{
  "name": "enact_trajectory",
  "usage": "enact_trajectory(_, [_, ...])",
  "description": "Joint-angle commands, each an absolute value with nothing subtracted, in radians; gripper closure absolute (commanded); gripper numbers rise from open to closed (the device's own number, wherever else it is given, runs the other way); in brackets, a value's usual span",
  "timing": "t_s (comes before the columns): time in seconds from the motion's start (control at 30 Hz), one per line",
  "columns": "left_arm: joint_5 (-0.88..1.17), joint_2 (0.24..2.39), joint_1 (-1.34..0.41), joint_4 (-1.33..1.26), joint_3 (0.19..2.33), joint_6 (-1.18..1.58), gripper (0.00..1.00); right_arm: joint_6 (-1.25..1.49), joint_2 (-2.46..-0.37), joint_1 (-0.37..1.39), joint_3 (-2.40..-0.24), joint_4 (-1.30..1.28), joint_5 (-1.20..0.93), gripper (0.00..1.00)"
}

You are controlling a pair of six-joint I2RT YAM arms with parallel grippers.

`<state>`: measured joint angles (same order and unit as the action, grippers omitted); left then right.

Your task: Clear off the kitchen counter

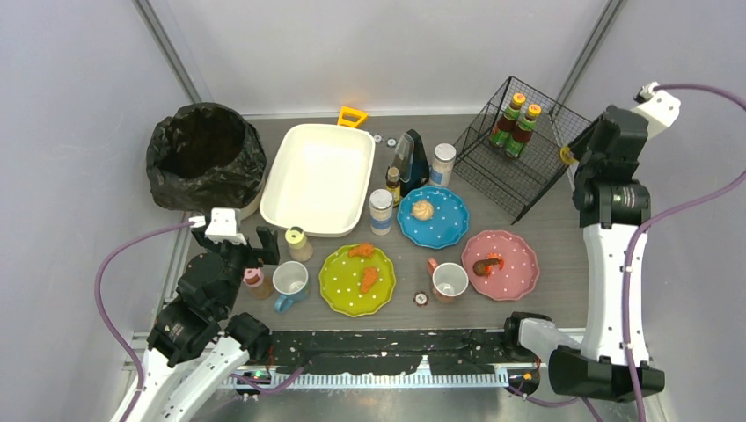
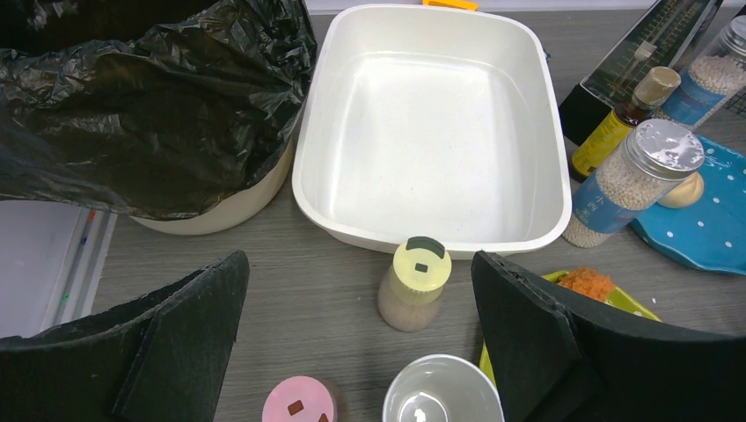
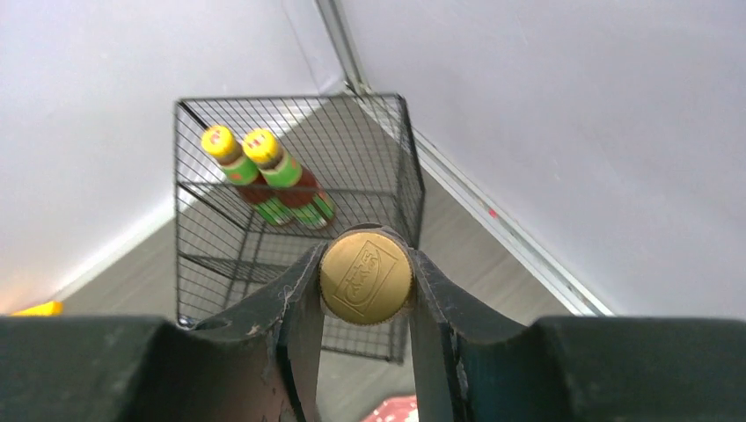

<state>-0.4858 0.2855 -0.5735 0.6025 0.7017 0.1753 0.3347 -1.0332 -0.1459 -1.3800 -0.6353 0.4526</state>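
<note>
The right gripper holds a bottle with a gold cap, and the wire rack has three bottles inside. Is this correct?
Not quite. The right gripper holds the gold-capped bottle, but the wire rack has two bottles inside, not three. The right wrist view shows this.

Plain grey-white walls [image 1: 396, 53] w/ metal corner posts [image 1: 172, 53]; even light.

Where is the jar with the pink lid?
In the top view the jar stands at the counter's near left, beside the blue-handled mug; the left wrist view shows it between the open left fingers.
</note>
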Motion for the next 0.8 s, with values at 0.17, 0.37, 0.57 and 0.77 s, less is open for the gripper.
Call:
enact_trajectory(0.17, [-0.475,0.28,-0.569,0.573,0.716,0.176,0.01,0.311,-1.305,-0.149,-1.671,-0.457,0.341,0.95])
enact_trajectory(0.37, [-0.466,0.251,-0.568,0.574,0.717,0.179,0.01,0.282,-1.527,-0.149,-1.82,-0.437,0.345,0.94])
enact_trajectory(0.57, [-0.468,0.24,-0.568,0.57,0.714,0.179,0.01,0.224,-1.686,-0.149,-1.902,-0.43,0.382,0.95])
enact_trajectory(0.77, [-0.46,0.25,-0.568,0.574,0.718,0.181,0.01,0.225,-1.79,-0.153,-1.884,-0.429,0.397,0.94])
